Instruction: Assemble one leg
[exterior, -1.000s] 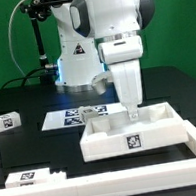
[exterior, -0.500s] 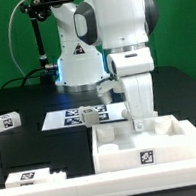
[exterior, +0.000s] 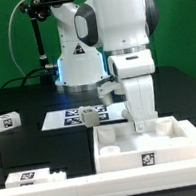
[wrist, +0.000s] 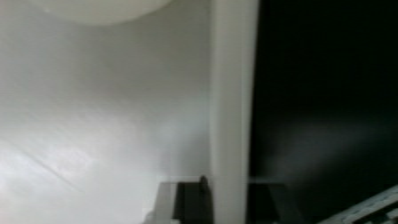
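While jaws pinch tray [exterior: 119, 156] wall, leg [exterior: 3, 122] lies well apart, ext. view's left.

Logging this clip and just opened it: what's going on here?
The Panda arm's gripper is down on the rear wall of the large white tray-like piece, with its fingers straddling the wall. The piece has shifted with the gripper over the last second, so it seems gripped. No leg is visibly fitted to it yet. One leg lies at the exterior view's left edge, and a second leg lies near the front left. The marker board lies behind.
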`<state>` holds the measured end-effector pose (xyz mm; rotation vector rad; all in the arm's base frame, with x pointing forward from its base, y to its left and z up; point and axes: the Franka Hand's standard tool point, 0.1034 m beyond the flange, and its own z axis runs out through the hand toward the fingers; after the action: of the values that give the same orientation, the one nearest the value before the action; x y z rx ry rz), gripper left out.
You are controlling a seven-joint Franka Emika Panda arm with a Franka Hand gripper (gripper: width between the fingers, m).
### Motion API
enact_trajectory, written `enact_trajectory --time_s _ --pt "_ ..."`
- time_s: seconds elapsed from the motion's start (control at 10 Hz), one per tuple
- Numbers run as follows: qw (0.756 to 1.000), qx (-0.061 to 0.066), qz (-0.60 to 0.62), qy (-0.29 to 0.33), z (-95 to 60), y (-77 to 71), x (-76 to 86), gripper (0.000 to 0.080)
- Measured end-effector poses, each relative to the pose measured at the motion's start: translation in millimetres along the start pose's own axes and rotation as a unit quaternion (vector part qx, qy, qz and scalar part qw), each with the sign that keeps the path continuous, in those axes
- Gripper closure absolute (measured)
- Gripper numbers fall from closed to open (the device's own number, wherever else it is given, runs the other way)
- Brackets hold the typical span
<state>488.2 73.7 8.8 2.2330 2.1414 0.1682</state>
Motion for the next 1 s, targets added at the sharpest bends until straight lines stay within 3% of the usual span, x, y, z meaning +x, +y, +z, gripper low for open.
enact_trajectory --time_s 0.2,0.4,0.6,0.7,0.8,0.9,1.0 --pt "1.000 -0.001 -0.013 -0.001 0.5 5.7 -0.7 0.0742" --pt "0.999 0.009 -0.030 -0.009 1.7 17.4 -1.2 0.0742" --pt "0.999 0.014 -0.029 -0.015 1.6 17.5 -1.6 0.0742" --pt "0.999 0.014 -0.028 -0.015 2.1 17.3 -2.2 0.0665" --pt "0.999 0.014 -0.028 -0.015 2.3 17.1 -2.4 0.0665" --pt "0.999 0.014 -0.028 -0.015 2.3 17.1 -2.6 0.0481" --pt "0.999 0.014 -0.028 -0.015 2.4 17.1 -2.6 0.0481"
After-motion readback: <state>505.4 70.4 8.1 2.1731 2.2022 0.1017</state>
